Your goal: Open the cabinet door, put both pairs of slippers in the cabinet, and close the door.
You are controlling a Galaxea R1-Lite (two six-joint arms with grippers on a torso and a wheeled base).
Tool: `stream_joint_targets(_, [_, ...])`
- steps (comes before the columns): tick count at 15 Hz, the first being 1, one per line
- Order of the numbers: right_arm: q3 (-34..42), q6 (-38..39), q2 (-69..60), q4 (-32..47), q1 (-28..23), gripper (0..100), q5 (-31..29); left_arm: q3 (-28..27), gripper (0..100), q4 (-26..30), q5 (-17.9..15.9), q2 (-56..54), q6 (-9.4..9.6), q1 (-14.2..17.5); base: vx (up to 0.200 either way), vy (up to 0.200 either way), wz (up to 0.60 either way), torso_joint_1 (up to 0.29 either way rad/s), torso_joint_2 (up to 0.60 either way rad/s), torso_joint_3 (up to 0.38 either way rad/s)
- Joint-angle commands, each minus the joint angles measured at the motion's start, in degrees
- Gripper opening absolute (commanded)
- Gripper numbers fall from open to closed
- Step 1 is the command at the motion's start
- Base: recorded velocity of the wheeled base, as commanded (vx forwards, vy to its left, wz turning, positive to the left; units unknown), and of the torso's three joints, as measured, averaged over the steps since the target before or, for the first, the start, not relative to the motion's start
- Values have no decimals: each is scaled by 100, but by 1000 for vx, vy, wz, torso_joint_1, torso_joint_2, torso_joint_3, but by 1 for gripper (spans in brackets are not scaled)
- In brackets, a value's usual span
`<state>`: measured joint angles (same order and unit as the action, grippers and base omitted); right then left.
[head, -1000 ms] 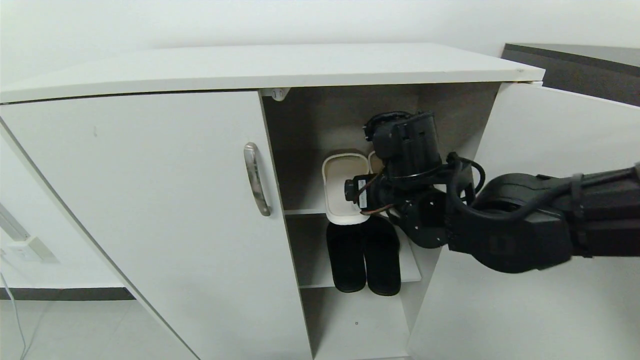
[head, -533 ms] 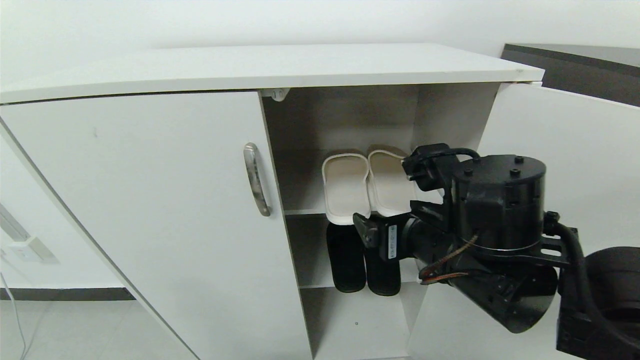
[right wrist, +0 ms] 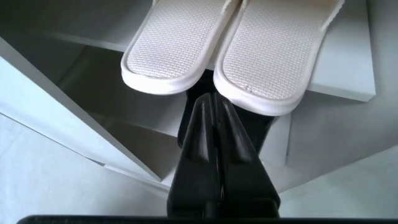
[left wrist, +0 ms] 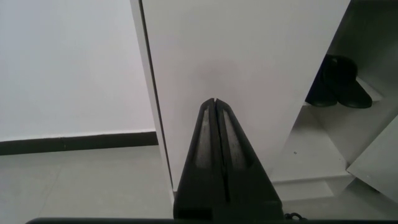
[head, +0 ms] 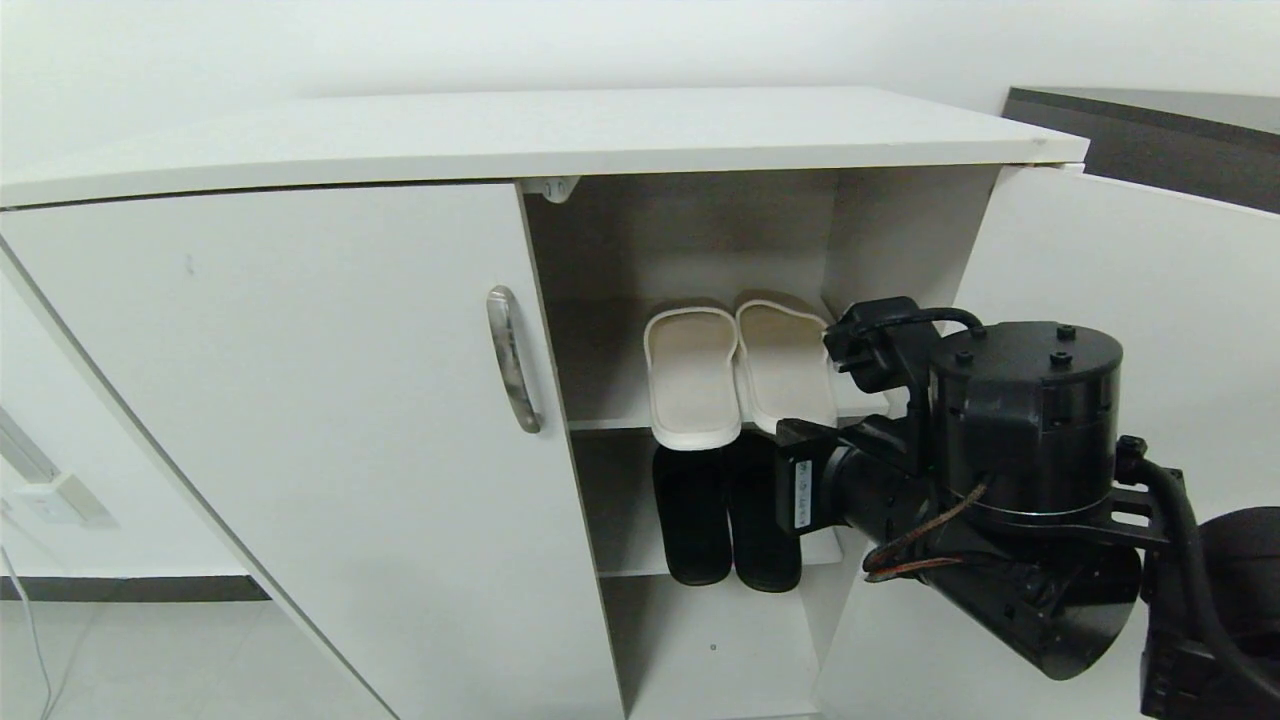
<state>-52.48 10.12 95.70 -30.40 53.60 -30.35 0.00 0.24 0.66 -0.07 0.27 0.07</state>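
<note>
A white pair of slippers [head: 735,375] lies side by side on the cabinet's upper shelf, heels sticking out over its front edge. The black pair [head: 725,520] rests on the shelf below. My right gripper [right wrist: 211,99] is shut and holds nothing; it hangs just outside the open compartment, in front of and slightly below the white slippers' [right wrist: 230,50] heels. In front of the closed left door [left wrist: 249,56] my left gripper [left wrist: 214,102] is shut and empty, with the black slippers [left wrist: 339,84] off to one side.
The right door [head: 1100,300] stands swung open beside my right arm. The left door [head: 300,400] is closed, with a metal handle [head: 512,358]. A bottom compartment [head: 710,650] lies under the black pair. Pale floor [left wrist: 81,186] spreads left of the cabinet.
My right arm has pulled back out of the upper shelf, down and to the right. The white slippers stay on the shelf, both now uncovered.
</note>
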Motion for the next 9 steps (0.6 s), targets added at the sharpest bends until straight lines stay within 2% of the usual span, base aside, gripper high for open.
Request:
stream_joint_targets(1, [1,-1,19,-1,1,0,-14,0,0,2,4,7,0,1,0,0,0,0,0,0])
stream_joint_targets(6, [1,17,125,-1,-16,0,-23,0,0,2,4,7,0,1,0,0,0,0,0,0])
stream_joint_targets(9, [89,-1,134,-124,-16,0,-32,0,0,2,4,7,-9,1,-200,0,0,4,1,2])
